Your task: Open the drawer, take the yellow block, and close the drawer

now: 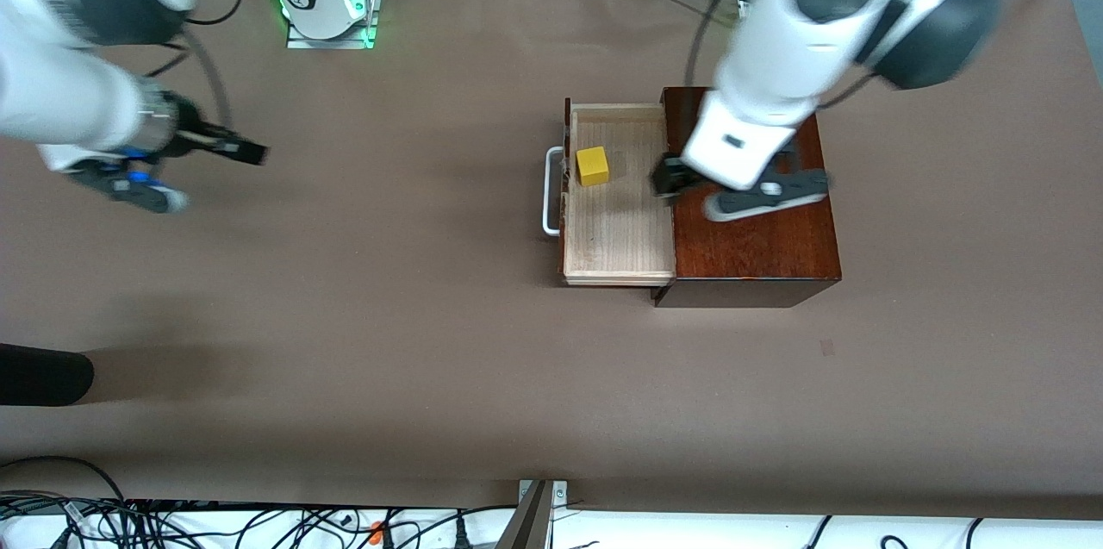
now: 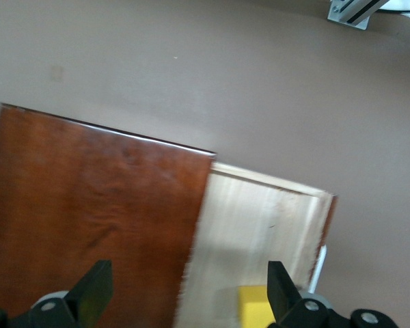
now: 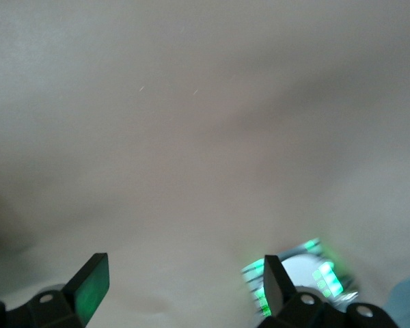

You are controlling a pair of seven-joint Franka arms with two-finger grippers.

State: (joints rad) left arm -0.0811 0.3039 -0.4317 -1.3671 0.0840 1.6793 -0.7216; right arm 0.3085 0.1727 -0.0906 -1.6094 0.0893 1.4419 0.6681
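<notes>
The drawer [image 1: 616, 230] stands pulled out of the dark wooden box [image 1: 758, 247] toward the right arm's end of the table, its white loop handle [image 1: 549, 191] at the outer end. In the pale tray lies the yellow block [image 1: 592, 165], close to the drawer front. My left gripper [image 1: 681, 183] hangs open over the edge where box top meets tray, empty. The left wrist view shows that gripper [image 2: 188, 273] over the box top [image 2: 96, 205] and tray [image 2: 260, 219], with the block [image 2: 256, 307] by one finger. My right gripper [image 1: 233, 148] waits open over bare table, and its wrist view shows it [image 3: 184, 270] empty.
The right arm's base [image 1: 327, 6] glows green at the table's back edge and also shows in the right wrist view [image 3: 314, 273]. A dark object [image 1: 43, 372] juts in at the right arm's end. Cables [image 1: 258, 523] lie below the front edge.
</notes>
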